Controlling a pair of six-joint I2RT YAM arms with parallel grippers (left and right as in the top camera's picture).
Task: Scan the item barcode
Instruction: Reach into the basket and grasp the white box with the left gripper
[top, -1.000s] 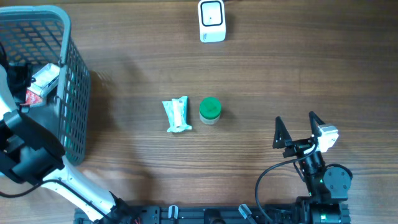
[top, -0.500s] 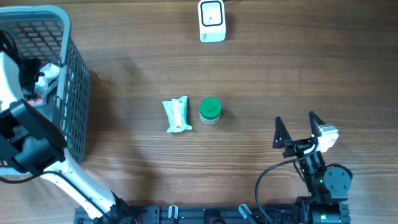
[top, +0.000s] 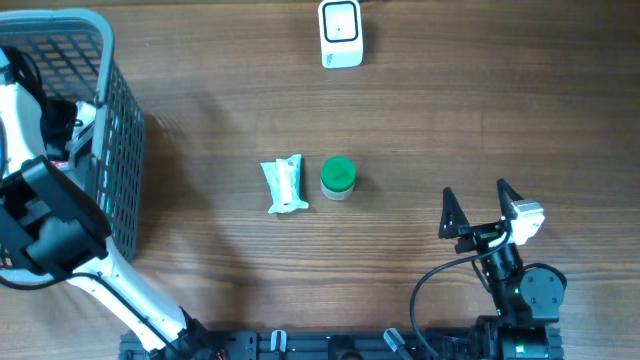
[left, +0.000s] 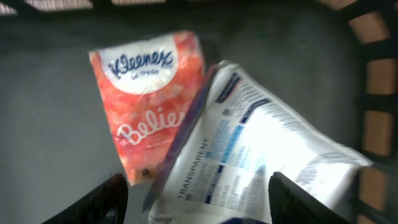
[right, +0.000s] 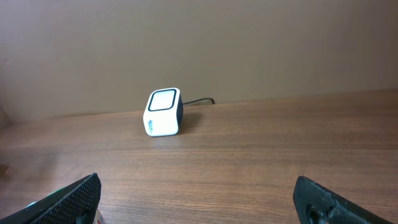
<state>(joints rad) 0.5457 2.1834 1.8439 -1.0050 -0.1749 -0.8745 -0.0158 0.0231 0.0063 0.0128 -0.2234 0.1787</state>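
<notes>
White printed packet (left: 249, 162), the item nearest the left gripper (left: 198, 185), lies inside the basket (top: 120, 150) at the far left edge of the wooden table (top: 450, 130). The table takes up most of the overhead view. The dark mesh basket stands on it, and the left arm (top: 50, 225) reaches down into it from above. The right arm (top: 520, 290) sits at the near right edge, well apart from everything else. Its right gripper (top: 475, 192) is spread wide with nothing between the fingers, and it faces the scanner across bare wood. The white barcode scanner (top: 340, 33) stands at the far edge near the middle, with its cable running off behind it. In the left wrist view the packet lies tilted, covered in blue and black print. It overlaps the right edge of an orange-red Kleenex tissue pack (left: 146, 106) on the basket floor. The left gripper's fingers stand apart, one on each side of the packet's lower part, with a visible gap on the left side, so they are not pinching it. Near the middle of the table a pale green-and-white sachet (top: 284, 184) lies just beside a small jar with a green lid (top: 337, 177).
</notes>
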